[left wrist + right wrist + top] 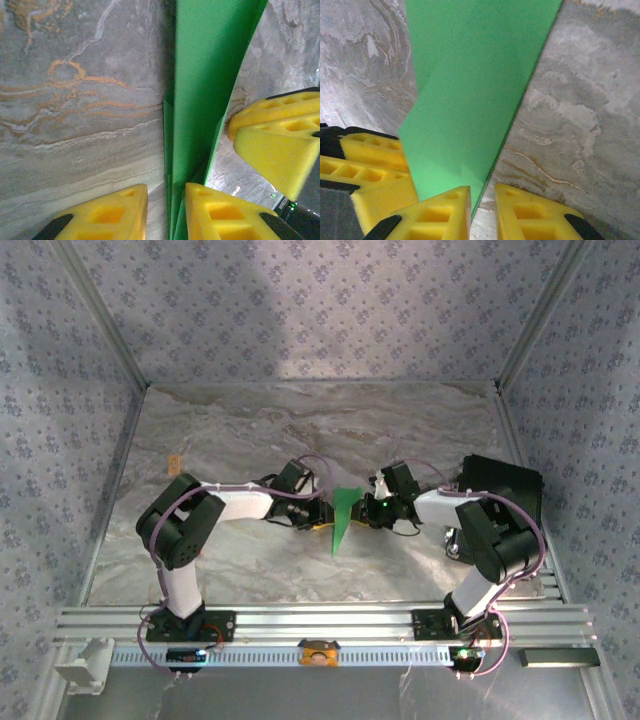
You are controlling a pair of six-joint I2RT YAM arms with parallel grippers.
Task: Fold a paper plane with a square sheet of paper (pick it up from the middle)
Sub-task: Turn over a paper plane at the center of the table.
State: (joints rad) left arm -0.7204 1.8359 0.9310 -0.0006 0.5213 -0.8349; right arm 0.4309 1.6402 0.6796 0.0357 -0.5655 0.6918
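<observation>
**Top view.** My left gripper [322, 514] and right gripper [368, 508] face each other at mid-table, with the plane [345, 512] between them. The plane is a narrow green triangle. Its broad end is toward the far wall and its point toward my bases. Each gripper is right at its own side of the paper. I cannot read the finger spacing from this view. The table [250, 430] is grey marble pattern. A black box [500, 485] sits at the right edge, just behind my right arm.

**Left wrist view.** My left fingers [115, 215] are yellow wedges, spread by a narrow gap. The plane [210, 75] stands on edge in that gap, with its folded layers against the finger on the right of the picture. A strip of table [75, 125] shows between the paper and the other finger, so the left gripper [166, 187] is slightly spread and not pinching. My right fingers [280, 150] sit just beside the far side of the plane.

**Right wrist view.** My right fingers [535, 215] are also slightly apart, with table [580, 125] visible through the gap. The plane [470, 100] shows a broad green face. Its lower edge runs down to the inner side of the finger on the left of the picture. The right gripper [482, 186] is slightly spread and not clamping. My left fingers [365, 170] lie at the left, just beside the paper.
</observation>
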